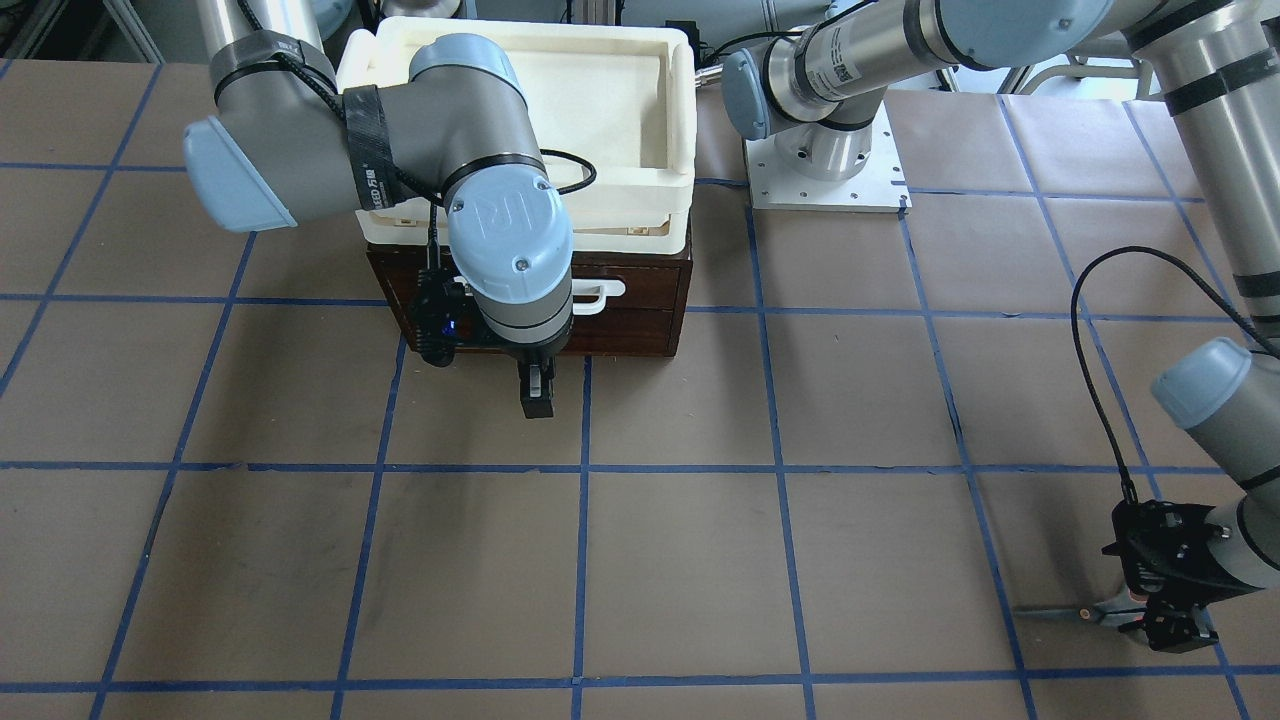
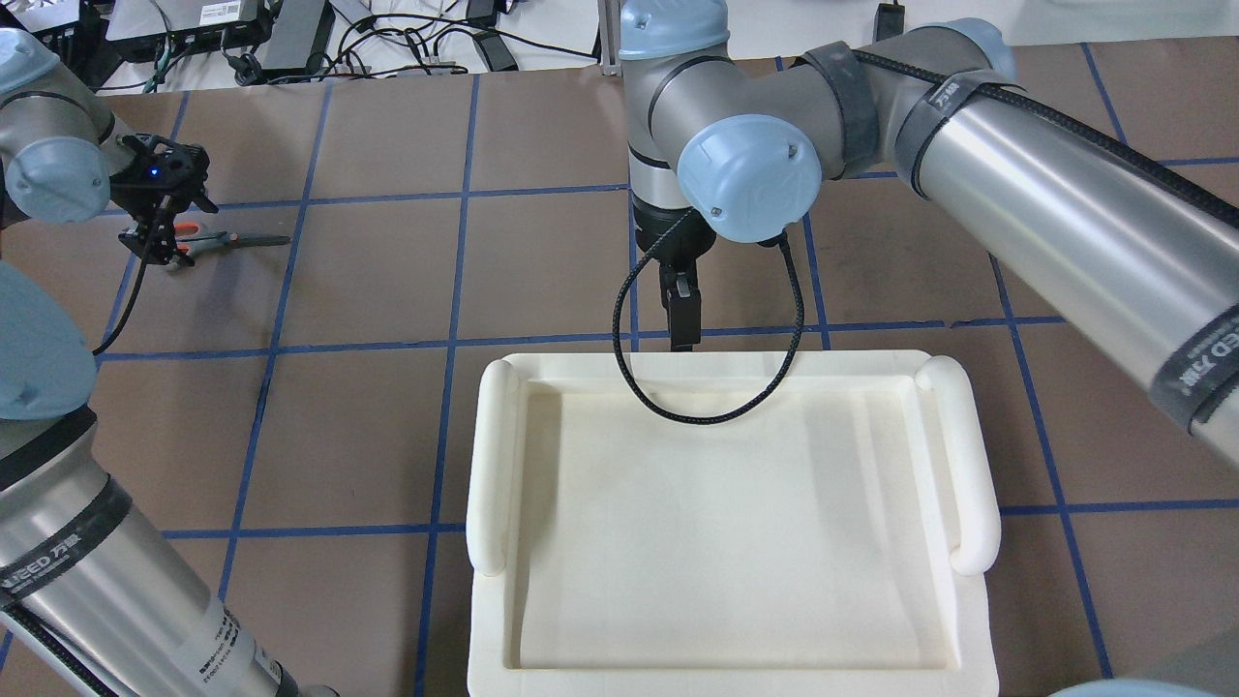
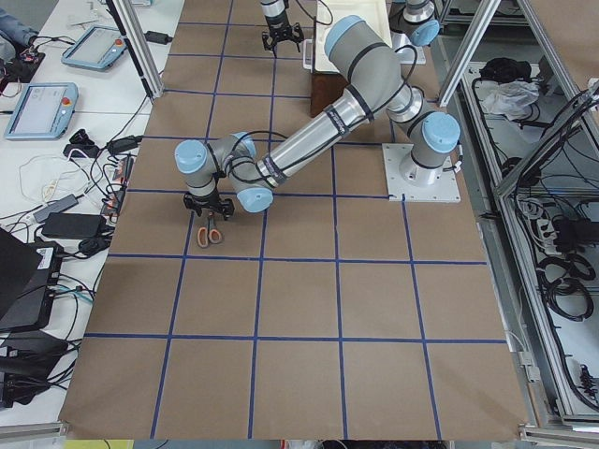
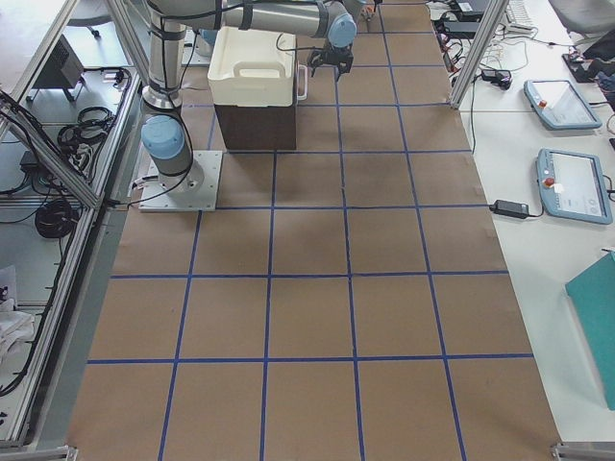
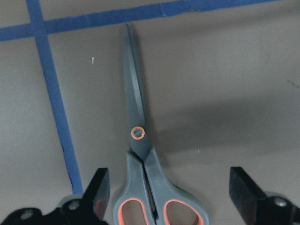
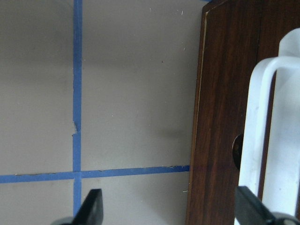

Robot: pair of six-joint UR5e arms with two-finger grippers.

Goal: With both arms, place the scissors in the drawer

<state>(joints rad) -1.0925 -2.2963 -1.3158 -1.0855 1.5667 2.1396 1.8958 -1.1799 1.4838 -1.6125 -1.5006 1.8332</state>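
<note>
The brown paper-covered table with its blue tape grid ends inside the left and right views. The silver-grey right arm with pale blue caps hangs in front of the cabinet and hides part of its face in the front view. The matching left arm is cut off at the overhead frame's border. The cream-white plastic tray sits on top and covers the dark brown wooden drawer entirely from overhead; its white bar handle shows only partly.

The right gripper hovers just before the drawer front, fingers spread and holding nothing. The left gripper is spread wide astride the grey, orange-lined scissors. They lie flat on the table, blades closed, well apart from the drawer, their loops cut off by the wrist view's bottom edge.

A raised "UR" marks the wrist cap. The white lettering on the black strap is only partly legible.
</note>
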